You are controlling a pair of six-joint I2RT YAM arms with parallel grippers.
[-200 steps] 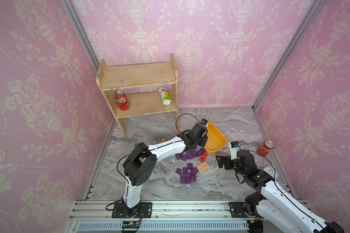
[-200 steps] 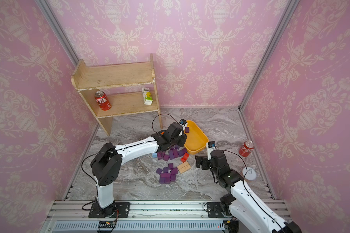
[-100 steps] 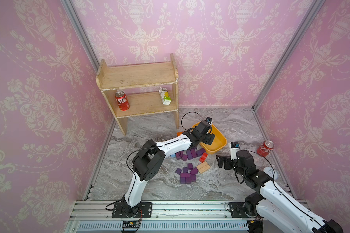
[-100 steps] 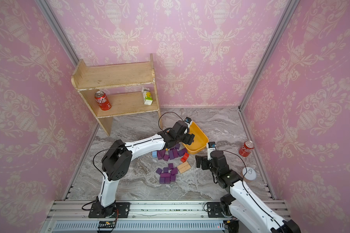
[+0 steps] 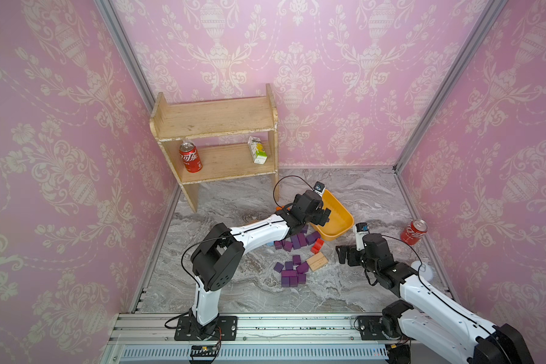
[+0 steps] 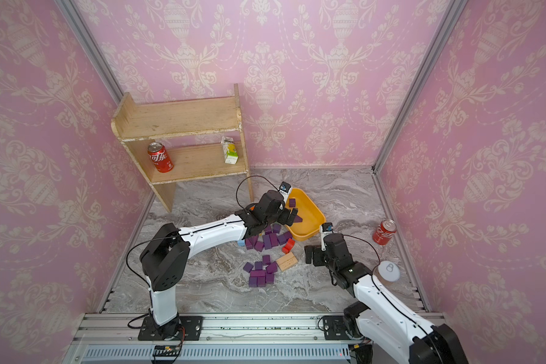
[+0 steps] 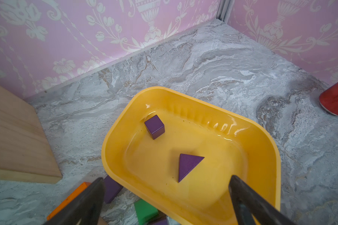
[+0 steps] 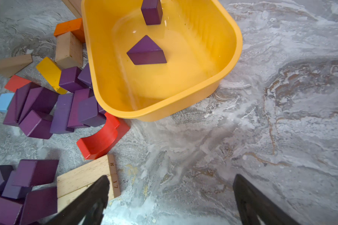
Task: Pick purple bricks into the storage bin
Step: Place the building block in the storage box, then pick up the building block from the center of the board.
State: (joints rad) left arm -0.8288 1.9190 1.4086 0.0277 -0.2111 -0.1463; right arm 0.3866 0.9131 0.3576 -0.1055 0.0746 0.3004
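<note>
Purple bricks (image 8: pixel 66 109) are heaped against the storage bin (image 8: pixel 230 58) among a red arch (image 8: pixel 103 136); both wide-open grippers (image 7: pixel 166 202) (image 8: pixel 170 200) are cropped.

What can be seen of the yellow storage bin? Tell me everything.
The storage bin is a shallow, glossy yellow-orange plastic tray, oblong with rounded corners and sloping sides. It sits upright on the marble floor. Inside lie two purple bricks, a cube and a wedge, apart from each other. More blocks crowd against one long side. The left tool hangs open over it.
</note>
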